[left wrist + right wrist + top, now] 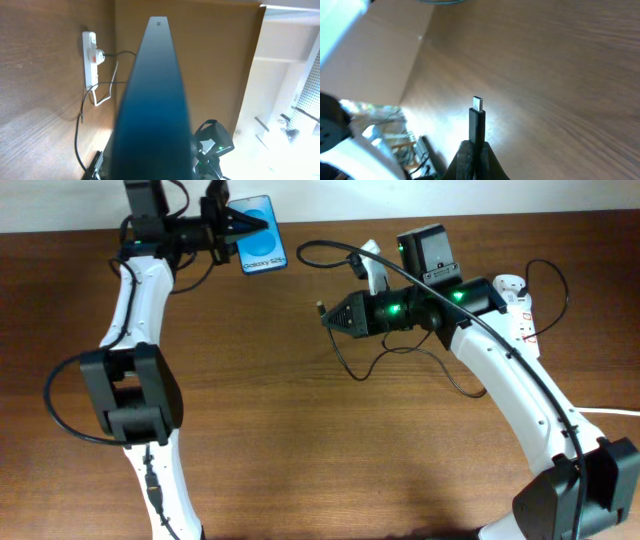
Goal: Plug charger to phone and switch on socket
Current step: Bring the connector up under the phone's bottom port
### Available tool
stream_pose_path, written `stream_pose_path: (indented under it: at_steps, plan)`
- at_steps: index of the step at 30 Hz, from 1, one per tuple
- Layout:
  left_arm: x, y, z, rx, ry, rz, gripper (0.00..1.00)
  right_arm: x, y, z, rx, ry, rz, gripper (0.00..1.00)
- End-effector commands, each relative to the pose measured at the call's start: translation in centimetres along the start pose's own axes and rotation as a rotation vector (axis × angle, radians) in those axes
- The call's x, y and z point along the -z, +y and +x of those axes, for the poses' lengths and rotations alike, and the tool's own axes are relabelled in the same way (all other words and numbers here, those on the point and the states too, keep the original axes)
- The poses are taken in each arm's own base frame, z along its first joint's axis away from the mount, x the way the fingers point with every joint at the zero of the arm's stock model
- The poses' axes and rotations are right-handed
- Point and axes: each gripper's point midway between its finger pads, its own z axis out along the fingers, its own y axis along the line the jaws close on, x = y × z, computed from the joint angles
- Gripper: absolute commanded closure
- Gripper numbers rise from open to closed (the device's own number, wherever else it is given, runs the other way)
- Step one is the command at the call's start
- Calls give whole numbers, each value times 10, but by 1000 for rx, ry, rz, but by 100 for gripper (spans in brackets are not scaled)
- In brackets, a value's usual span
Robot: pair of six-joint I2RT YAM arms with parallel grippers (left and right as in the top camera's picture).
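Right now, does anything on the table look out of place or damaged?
Nothing stands out. The phone sits in the left gripper, the charger plug in the right gripper, its slack looped on the table.

Bright blue screen on the phone (262, 235), dark lettering along its lower end, black round the edge. The bench (300, 440) is warm brown, with darker wood grain streaking right across it. The socket (519, 305) is white with red marks, and its thick cord (612, 412) is white too. The charger (477, 125) is black, silver at the very tip of its plug. Both arms (135, 295) show white shells with black joints. Left hand (240, 228) black, right hand (326, 316) black, and green lights (395, 308) glow on the right arm.
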Motion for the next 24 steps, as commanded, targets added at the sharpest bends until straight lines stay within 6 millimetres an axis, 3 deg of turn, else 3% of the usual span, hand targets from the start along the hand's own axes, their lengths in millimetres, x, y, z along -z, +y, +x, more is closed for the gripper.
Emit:
stream_pose_path:
  at_steps: [1, 4, 6, 9, 12, 15, 18, 21, 24]
  plan:
    - [-25, -8, 15, -39, 81, 16, 100, 10, 19, 3, 24, 8, -77, 96]
    - [-28, -8, 16, -39, 86, 16, 100, 27, 33, 6, 72, -17, -50, 96]
    - [-29, -8, 17, -39, 87, 16, 100, 49, 41, 12, 85, -50, 29, 96]
    - [-52, -9, 27, -39, 134, 16, 100, 67, 56, 28, 104, -57, 39, 96]
    - [-62, -9, 33, -66, 155, 18, 100, 57, 34, 55, 40, -46, -43, 96]
    - [-65, -9, 34, -96, 159, 20, 100, 50, 7, 64, -55, -91, -165, 96]
    - [-87, -9, 46, -103, 203, 21, 100, 37, -9, 42, -176, -210, -226, 96]
    - [-90, -11, 44, -139, 200, 21, 100, 32, -14, 21, -245, -265, -242, 96]
    - [-94, -10, 44, -142, 194, 14, 100, 6, -14, 19, -301, -262, -226, 96]
